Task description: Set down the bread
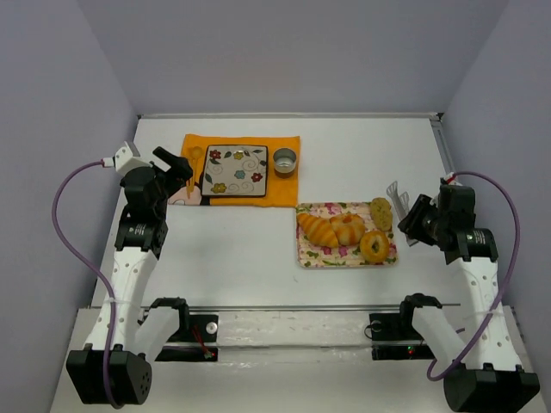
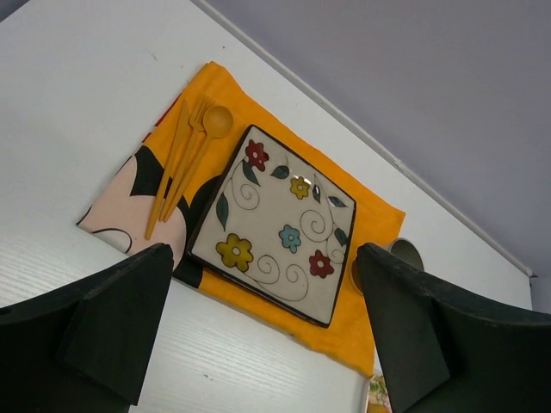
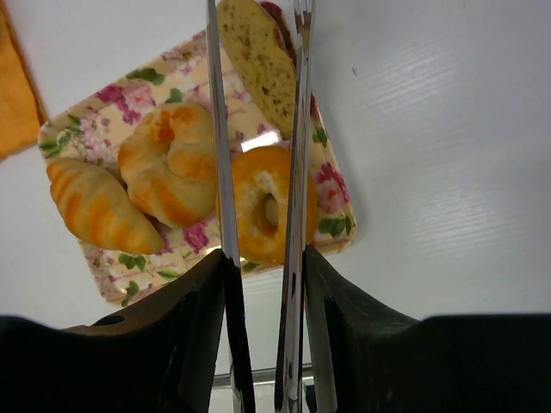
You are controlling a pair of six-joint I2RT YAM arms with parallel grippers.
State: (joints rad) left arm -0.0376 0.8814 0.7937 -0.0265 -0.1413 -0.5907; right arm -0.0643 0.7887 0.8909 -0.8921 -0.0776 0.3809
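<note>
The bread (image 1: 381, 212), a small tan speckled oval, lies at the far right corner of the floral tray (image 1: 344, 261). In the right wrist view the bread (image 3: 258, 60) sits between the two arms of metal tongs (image 3: 297, 172). My right gripper (image 3: 263, 258) is shut on the tongs, which reach over the tray. It also shows in the top view (image 1: 416, 219), just right of the tray. My left gripper (image 1: 178, 168) is open and empty, hovering by the left end of the orange mat. It also shows in the left wrist view (image 2: 263, 284).
The tray also holds a striped croissant (image 1: 317, 229), a golden roll (image 1: 348, 226) and a ring doughnut (image 1: 374, 246). A square flowered plate (image 1: 235, 172) lies on the orange mat (image 1: 284, 194), with orange utensils (image 2: 185, 155) to its left and a metal cup (image 1: 284, 160) to its right.
</note>
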